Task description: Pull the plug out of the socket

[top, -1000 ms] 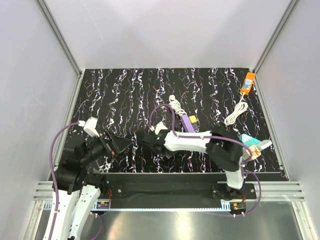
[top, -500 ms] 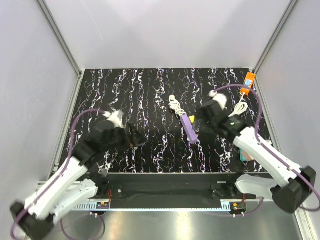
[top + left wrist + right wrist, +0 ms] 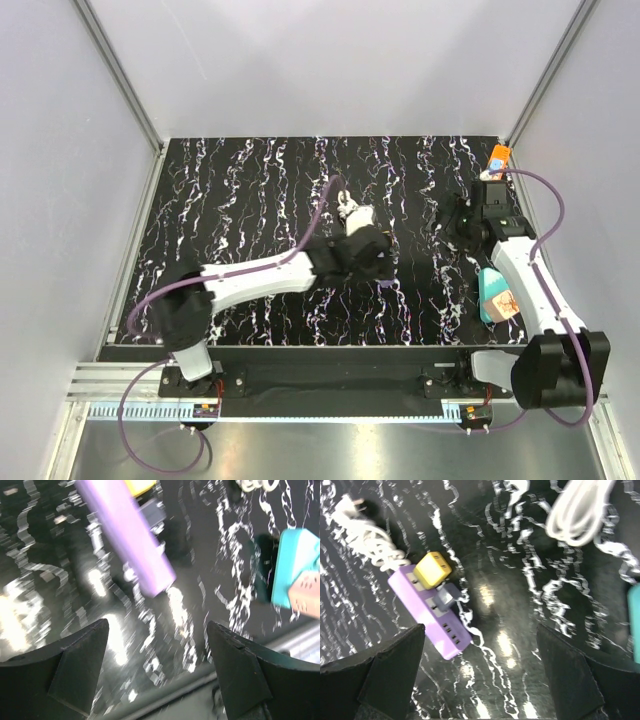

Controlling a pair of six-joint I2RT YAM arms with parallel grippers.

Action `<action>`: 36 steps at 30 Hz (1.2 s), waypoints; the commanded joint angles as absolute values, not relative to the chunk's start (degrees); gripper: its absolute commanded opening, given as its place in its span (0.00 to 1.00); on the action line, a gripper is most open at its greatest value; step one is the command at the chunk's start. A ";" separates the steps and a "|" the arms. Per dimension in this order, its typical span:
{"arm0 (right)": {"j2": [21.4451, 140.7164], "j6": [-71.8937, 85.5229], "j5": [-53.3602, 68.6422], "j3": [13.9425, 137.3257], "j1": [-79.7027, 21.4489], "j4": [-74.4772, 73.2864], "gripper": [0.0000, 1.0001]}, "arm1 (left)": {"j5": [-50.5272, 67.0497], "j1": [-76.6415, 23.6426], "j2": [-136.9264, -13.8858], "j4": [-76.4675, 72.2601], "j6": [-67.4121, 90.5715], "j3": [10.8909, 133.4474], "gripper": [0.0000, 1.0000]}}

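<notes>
A purple power strip (image 3: 427,615) lies on the black marbled table, with a yellow plug (image 3: 433,569) and a grey plug (image 3: 447,597) seated in its sockets. Its white coiled cord (image 3: 367,530) runs off toward the back. In the left wrist view the strip (image 3: 125,530) lies just ahead of my open, empty left gripper (image 3: 156,625), with the grey plug (image 3: 152,512) beside it. In the top view my left gripper (image 3: 372,252) hovers over the strip and hides most of it. My right gripper (image 3: 456,216) is open and empty, to the right of the strip.
A teal block (image 3: 495,295) lies near the right front edge and also shows in the left wrist view (image 3: 300,575). A white cable bundle (image 3: 580,510) and an orange device (image 3: 497,158) sit at the back right. Grey walls enclose the table.
My left arm has swung right across the table and now reaches over the power strip. My right arm has moved off the strip toward the back right.
</notes>
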State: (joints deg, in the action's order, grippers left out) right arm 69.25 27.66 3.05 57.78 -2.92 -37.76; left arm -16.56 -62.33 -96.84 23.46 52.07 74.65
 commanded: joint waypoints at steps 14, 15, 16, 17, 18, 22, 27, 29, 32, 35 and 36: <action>68.47 23.99 5.19 57.22 -2.55 -32.78 1.00 | -26.54 -64.78 -113.81 25.14 59.41 88.85 0.84; 68.47 23.91 4.84 57.04 -2.37 -32.70 1.00 | -26.37 -64.78 -114.34 25.14 59.24 89.64 0.84; 68.47 23.82 4.31 56.87 -2.46 -32.78 1.00 | -26.28 -64.69 -115.22 25.22 58.98 90.08 0.84; 68.47 23.82 4.13 56.78 -2.46 -32.78 1.00 | -26.28 -64.77 -115.66 25.49 59.06 90.52 0.84; 68.47 23.64 4.22 56.69 -2.46 -32.78 1.00 | -26.28 -64.69 -116.01 25.49 59.06 91.14 0.84; 68.55 23.56 5.01 56.34 -2.46 -32.43 1.00 | -26.72 -64.78 -117.24 25.84 59.59 91.76 0.84; 68.73 23.03 4.92 56.43 -2.55 -32.43 1.00 | -27.07 -64.78 -117.95 25.84 59.59 91.58 0.80; 68.56 23.12 5.01 56.34 -2.46 -32.43 1.00 | -27.25 -64.69 -117.95 25.93 59.76 91.23 0.77; 68.64 21.98 5.71 56.34 -2.46 -32.17 1.00 | -27.16 -64.69 -118.04 25.58 59.85 90.62 0.76; 68.64 21.62 5.54 56.25 -2.55 -31.99 1.00 | -26.54 -64.60 -118.21 24.53 59.33 90.35 0.75; 68.82 21.88 5.71 56.25 -2.55 -32.08 1.00 | -26.46 -64.60 -118.39 24.35 59.33 90.18 0.74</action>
State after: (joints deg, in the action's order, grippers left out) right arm 69.80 23.05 5.56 56.18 -2.72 -34.04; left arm -24.45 -64.47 -117.54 26.85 59.00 89.17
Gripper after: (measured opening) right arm 0.994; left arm 0.751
